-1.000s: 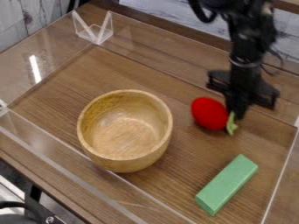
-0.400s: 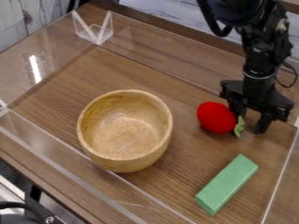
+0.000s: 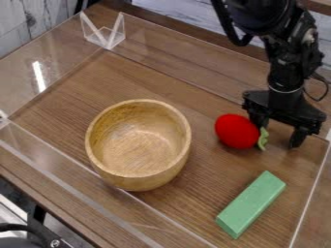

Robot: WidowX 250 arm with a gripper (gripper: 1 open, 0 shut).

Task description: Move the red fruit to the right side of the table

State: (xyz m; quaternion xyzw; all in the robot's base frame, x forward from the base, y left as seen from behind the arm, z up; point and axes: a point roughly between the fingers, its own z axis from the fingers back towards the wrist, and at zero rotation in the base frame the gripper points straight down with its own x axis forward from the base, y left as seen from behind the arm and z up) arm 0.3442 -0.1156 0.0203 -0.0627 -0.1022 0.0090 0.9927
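The red fruit (image 3: pixel 234 130), matte and rounded with a small green stem (image 3: pixel 260 142), lies on the brown wood-grain table (image 3: pixel 168 82) toward its right side. My gripper (image 3: pixel 284 129) points down just right of the fruit, jaws spread wide, with nothing held between them. Its left finger (image 3: pixel 264 123) stands close by the fruit's stem end; whether it touches I cannot tell. The right finger (image 3: pixel 305 133) is near the table's right wall.
A round light wooden bowl (image 3: pixel 138 143) sits left of the fruit, mid-table. A green rectangular block (image 3: pixel 253 203) lies near the front right. Low clear acrylic walls (image 3: pixel 39 68) edge the table, and a clear acrylic piece (image 3: pixel 103 31) stands at the back left.
The jaws were shut on the fruit's stem end and have opened wide. The fruit now rests on the table, released, a little right of where it was.
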